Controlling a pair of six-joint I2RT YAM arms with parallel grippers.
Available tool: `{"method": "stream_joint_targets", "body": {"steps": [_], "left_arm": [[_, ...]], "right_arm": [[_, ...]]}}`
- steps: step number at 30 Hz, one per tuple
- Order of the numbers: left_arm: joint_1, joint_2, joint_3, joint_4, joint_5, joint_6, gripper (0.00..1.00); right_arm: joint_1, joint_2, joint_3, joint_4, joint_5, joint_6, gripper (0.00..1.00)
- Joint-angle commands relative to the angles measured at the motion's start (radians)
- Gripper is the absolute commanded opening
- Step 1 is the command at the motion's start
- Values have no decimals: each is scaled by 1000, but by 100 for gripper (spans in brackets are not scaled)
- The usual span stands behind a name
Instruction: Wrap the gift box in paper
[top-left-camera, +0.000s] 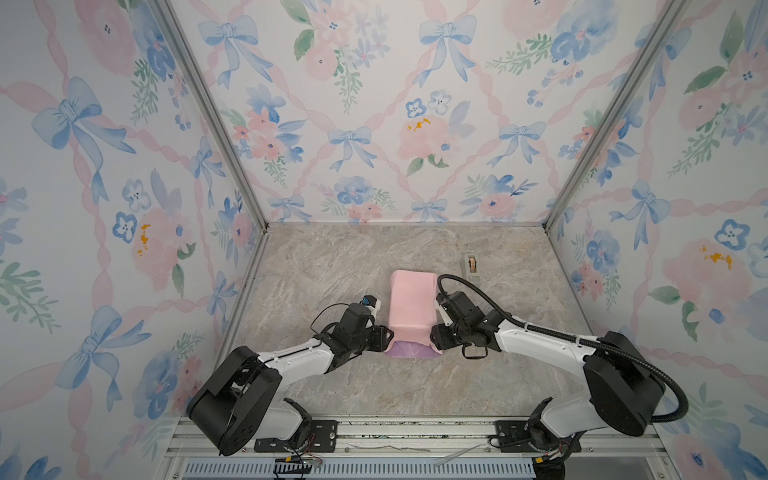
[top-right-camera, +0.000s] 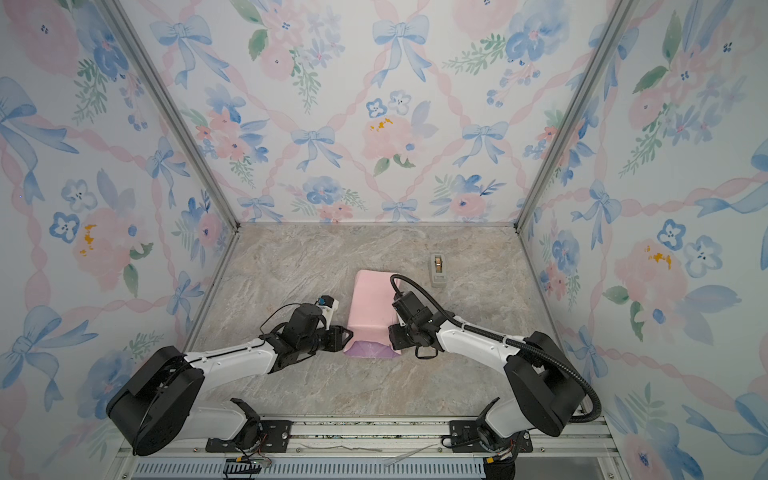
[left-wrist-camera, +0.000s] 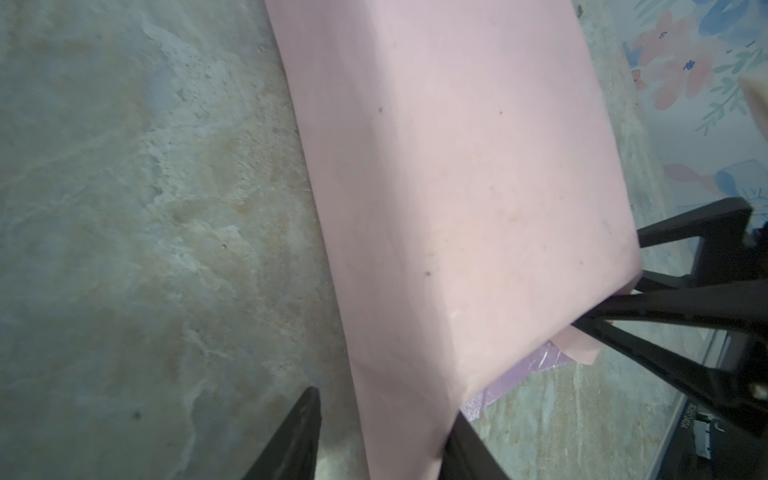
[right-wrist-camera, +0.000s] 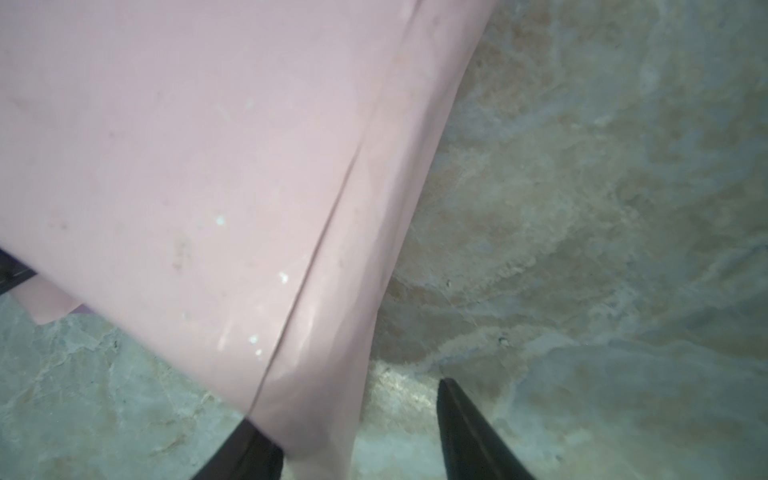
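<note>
The paper (top-left-camera: 411, 303) (top-right-camera: 372, 307) is folded into a long hump on the table, pale pink face out, and its lilac face (top-left-camera: 409, 349) shows at the near open end. The gift box is hidden under it. My left gripper (top-left-camera: 388, 334) (left-wrist-camera: 384, 403) is at the near left corner, jaws open astride the paper's (left-wrist-camera: 457, 187) side wall; one finger stands clear of the sheet. My right gripper (top-left-camera: 434, 336) (right-wrist-camera: 345, 401) is at the near right corner, also open. The paper's (right-wrist-camera: 208, 166) overlapped edge lies against one finger, with a gap to the other.
A small beige tape dispenser (top-left-camera: 471, 264) (top-right-camera: 437, 266) stands behind the bundle to the right. Flowered walls close in the marble table (top-left-camera: 332, 270) on three sides. An aluminium rail (top-left-camera: 415, 432) with both arm bases runs along the front.
</note>
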Motion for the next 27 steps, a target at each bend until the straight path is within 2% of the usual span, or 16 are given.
{"method": "stream_joint_targets", "body": {"steps": [1,7,14,19,24,27], "left_arm": [[-8,16,-9,13,-40,26,45],[-25,9,-17,13,-69,21,43],[-43,7,-18,13,-85,6,41],[-57,20,-16,13,-129,-34,36],[-69,29,-7,13,-161,-60,31],[-80,39,2,13,-173,-68,33]], "right_arm": [[29,12,-20,58,84,11,58],[67,28,-47,110,169,37,51],[103,48,-75,177,245,84,38],[113,55,-89,221,270,106,29],[118,62,-92,243,270,117,27],[120,61,-92,247,268,116,28]]}}
